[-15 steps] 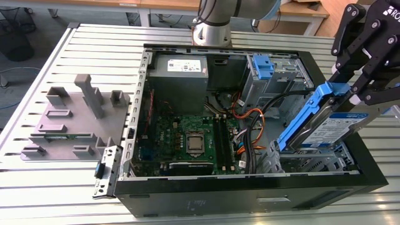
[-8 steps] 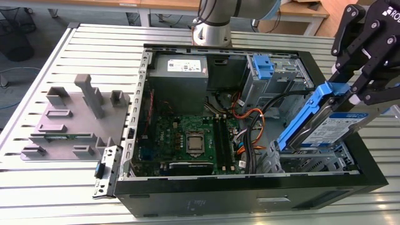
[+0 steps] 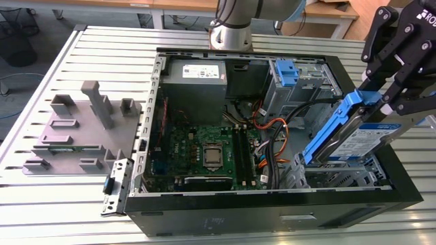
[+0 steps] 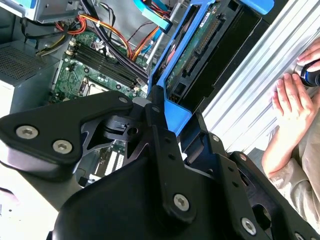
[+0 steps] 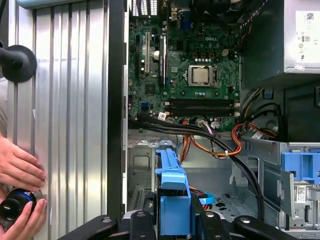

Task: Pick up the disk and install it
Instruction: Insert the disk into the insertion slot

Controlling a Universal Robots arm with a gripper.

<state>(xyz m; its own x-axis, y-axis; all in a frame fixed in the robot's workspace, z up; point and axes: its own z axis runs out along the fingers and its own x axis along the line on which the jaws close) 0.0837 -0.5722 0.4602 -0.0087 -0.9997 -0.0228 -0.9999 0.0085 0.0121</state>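
Exterior view | gripper clamped on disk, tilted | above drive bay, seemingly not seated

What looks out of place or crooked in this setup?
The disk hangs tilted, one end raised, clamped in the gripper over the open computer case, not seated inside it. Also, a person's hand rests on the table close beside the case.
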